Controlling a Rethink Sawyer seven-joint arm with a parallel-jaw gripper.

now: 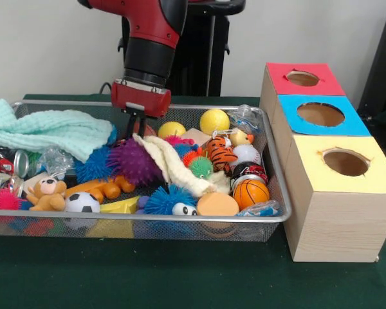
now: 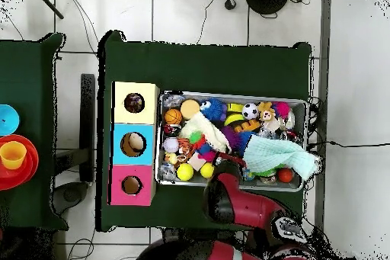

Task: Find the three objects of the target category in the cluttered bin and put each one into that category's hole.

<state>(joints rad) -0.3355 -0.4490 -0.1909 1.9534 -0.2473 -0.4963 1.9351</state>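
Note:
The wire mesh bin (image 1: 278,168) is full of toys; it also shows in the overhead view (image 2: 228,95). My gripper (image 1: 137,129) reaches down into the bin's back middle, just behind a purple spiky ball (image 1: 134,162). A whitish crinkly wad (image 1: 51,159) lies at the left below the mint towel (image 1: 48,129). A clear-whitish wad (image 1: 246,116) sits in the back right corner. A bluish crinkly wad (image 1: 262,208) lies in the front right corner. No dotted multicoloured wad can be made out. The yellow-topped box's hole (image 1: 345,162) is at the right, nearest the camera.
The blue-topped box (image 1: 320,114) and red-topped box (image 1: 302,78) stand behind the yellow one. A cream towel (image 1: 174,167) lies across the bin's middle. Balls, spiky toys, a teddy (image 1: 46,193) and cans fill the bin. In the overhead view the arm (image 2: 232,196) covers the gripper.

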